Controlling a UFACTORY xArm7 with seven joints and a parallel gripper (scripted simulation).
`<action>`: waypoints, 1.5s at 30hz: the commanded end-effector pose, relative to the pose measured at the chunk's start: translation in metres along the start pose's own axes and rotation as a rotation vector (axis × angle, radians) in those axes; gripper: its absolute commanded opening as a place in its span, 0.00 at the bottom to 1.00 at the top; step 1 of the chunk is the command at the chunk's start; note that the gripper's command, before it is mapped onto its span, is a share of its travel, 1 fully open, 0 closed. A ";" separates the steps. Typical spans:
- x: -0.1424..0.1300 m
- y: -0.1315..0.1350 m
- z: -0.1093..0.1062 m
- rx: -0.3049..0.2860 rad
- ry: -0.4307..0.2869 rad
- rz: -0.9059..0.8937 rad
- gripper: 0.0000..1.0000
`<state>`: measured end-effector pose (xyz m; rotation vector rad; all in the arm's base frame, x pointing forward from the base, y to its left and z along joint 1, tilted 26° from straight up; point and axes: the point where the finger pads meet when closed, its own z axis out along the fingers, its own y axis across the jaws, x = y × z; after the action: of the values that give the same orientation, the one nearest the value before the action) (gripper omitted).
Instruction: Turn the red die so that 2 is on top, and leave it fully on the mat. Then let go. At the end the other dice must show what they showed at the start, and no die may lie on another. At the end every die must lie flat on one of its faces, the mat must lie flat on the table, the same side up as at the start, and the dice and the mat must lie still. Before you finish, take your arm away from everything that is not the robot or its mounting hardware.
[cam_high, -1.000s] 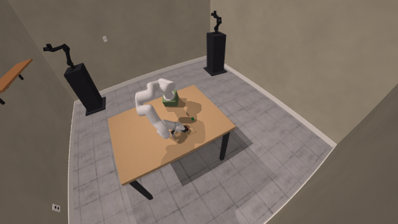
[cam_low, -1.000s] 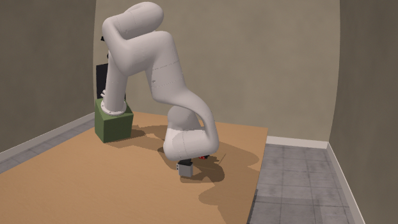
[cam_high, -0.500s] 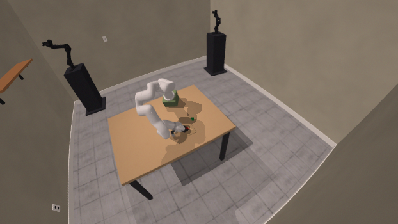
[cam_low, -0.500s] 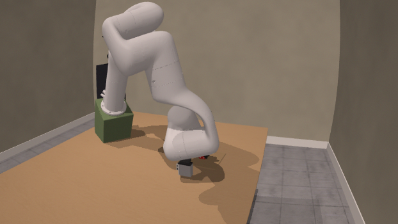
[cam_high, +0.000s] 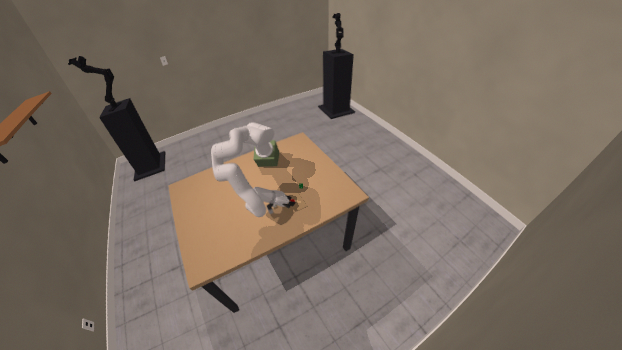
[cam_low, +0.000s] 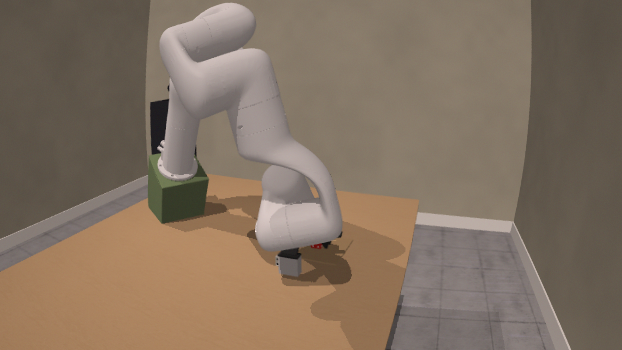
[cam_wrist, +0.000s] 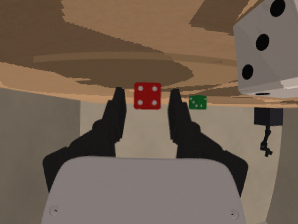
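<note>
From the top view the arm (cam_high: 235, 175) bends low over the table (cam_high: 215, 240), and the red die (cam_high: 291, 200) is just a speck at the gripper (cam_high: 289, 202); no pips readable. A green die (cam_high: 301, 186) sits a little apart from it. The mat is hard to make out, just a faint outline in the shadow.

The exterior view mostly shows the arm's bulk. The red die (cam_low: 316, 245) peeks out as a sliver behind the wrist, and the gripper itself is hidden. A grey die (cam_low: 290, 265) sits on the table right under the wrist, which the top view doesn't show.

The wrist view is upside down but clearest. The red die (cam_wrist: 147, 95) shows a four-pip face, resting on the surface between the two black fingers, with a visible gap each side, so the gripper (cam_wrist: 147, 99) is spread and gripping nothing. The green die (cam_wrist: 197, 102) is just beside it, and the grey die (cam_wrist: 266, 43) looms large, cut off at the edge.
</note>
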<state>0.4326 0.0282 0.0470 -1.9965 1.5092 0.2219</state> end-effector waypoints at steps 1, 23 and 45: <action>0.000 -0.001 -0.001 0.001 0.000 -0.002 0.63; -0.001 -0.001 -0.002 0.001 0.000 -0.002 0.63; -0.041 -0.001 -0.041 0.001 0.000 -0.002 0.63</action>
<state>0.4122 0.0374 0.0935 -1.9969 1.5087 0.2220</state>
